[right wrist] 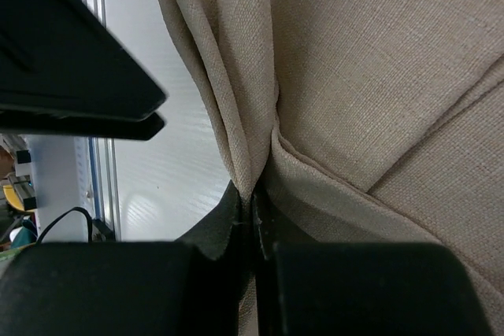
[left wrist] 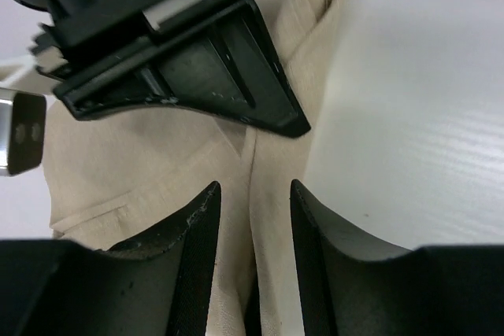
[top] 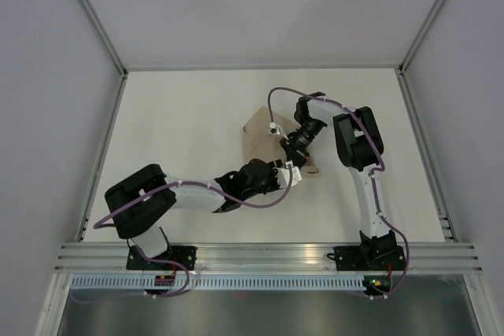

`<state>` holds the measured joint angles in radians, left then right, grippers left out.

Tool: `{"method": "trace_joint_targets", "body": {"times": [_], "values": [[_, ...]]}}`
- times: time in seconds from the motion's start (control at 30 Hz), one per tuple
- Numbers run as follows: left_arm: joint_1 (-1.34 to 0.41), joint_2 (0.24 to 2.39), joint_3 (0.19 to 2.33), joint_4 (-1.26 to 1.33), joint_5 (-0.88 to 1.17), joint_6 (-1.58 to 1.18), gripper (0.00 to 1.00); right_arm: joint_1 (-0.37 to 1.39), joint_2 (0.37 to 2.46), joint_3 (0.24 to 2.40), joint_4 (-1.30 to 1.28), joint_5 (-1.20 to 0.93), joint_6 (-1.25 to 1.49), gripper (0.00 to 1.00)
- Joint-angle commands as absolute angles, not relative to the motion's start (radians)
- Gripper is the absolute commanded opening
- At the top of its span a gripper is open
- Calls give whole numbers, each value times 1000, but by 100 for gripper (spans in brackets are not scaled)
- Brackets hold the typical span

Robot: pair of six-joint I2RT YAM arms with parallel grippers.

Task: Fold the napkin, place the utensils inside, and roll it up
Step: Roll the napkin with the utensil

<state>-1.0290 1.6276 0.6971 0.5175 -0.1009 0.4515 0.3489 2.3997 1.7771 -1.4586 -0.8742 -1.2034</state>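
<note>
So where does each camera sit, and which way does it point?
Top view: fixed above and behind, looking down on the table; left arm and right arm show.
Left wrist: rides the left arm, facing along its open left tool at the napkin.
Right wrist: rides the right arm, facing its right tool, shut on a napkin fold.
All three share the napkin.
</note>
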Motion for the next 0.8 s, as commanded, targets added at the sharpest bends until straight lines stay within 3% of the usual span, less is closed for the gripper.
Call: {"method": "trace_joint_targets", "body": {"times": [0.0, 0.77], "values": [[-1042, 1672, 733, 509, -173, 621, 47, 342, 2460, 1801, -1448, -819, -1239, 0], [-1091, 1856, 770, 555, -196, 775, 50, 342, 2531, 1894, -1453, -810, -1137, 0]]}}
